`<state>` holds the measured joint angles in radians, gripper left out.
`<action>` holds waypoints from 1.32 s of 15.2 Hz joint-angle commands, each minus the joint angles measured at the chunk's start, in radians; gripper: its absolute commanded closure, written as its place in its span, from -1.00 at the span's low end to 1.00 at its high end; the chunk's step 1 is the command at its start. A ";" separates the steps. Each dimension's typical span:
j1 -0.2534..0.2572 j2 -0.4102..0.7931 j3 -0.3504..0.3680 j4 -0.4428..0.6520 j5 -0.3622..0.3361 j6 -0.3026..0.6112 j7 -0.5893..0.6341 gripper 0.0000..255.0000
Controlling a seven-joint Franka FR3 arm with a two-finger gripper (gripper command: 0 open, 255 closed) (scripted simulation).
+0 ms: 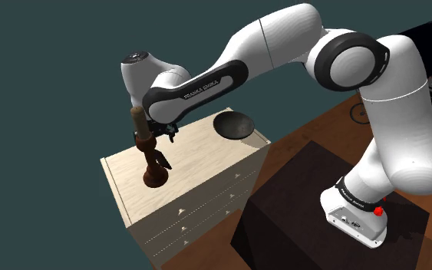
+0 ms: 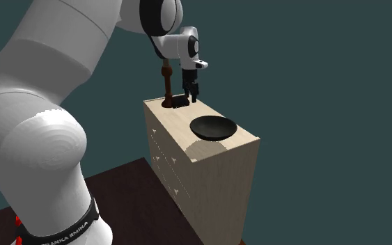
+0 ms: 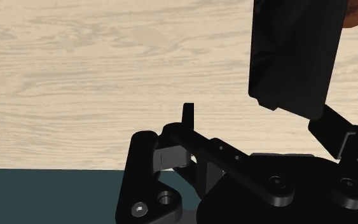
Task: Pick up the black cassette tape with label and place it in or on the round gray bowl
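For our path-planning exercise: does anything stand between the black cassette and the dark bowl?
Nothing visible does: bare dresser top lies between the cassette and the bowl. The brown candlestick stands beside the cassette, on its side away from the bowl.

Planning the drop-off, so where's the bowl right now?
The dark bowl sits on the wooden dresser top, toward the shoulder view's right end, apart from the candlestick and the gripper.

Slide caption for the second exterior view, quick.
Claw poised over the dresser top beside a candlestick, dark bowl nearer the camera.
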<state>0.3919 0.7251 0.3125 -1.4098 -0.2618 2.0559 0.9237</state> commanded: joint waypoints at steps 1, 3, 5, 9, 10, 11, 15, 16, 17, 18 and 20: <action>0.000 0.001 0.000 0.000 0.000 0.001 0.000 -1.00; 0.000 0.001 0.000 0.000 0.000 0.001 0.000 -1.00; 0.000 0.001 0.000 0.000 0.000 0.001 0.000 -1.00; 0.000 0.001 0.000 0.000 0.000 0.001 0.000 1.00; 0.000 0.001 0.000 0.000 0.000 0.001 0.000 1.00; 0.000 0.001 0.000 0.000 0.000 0.001 0.000 1.00; 0.000 0.001 0.000 0.000 0.000 0.001 0.000 1.00; -0.001 -0.005 0.001 0.003 0.002 -0.008 -0.001 1.00; -0.001 -0.012 0.003 0.007 0.004 -0.018 -0.003 1.00; -0.002 -0.018 0.004 0.010 0.006 -0.027 -0.004 1.00; -0.002 -0.029 0.007 0.019 0.010 -0.047 -0.007 1.00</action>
<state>0.3899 0.7021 0.3177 -1.3961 -0.2544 2.0201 0.9184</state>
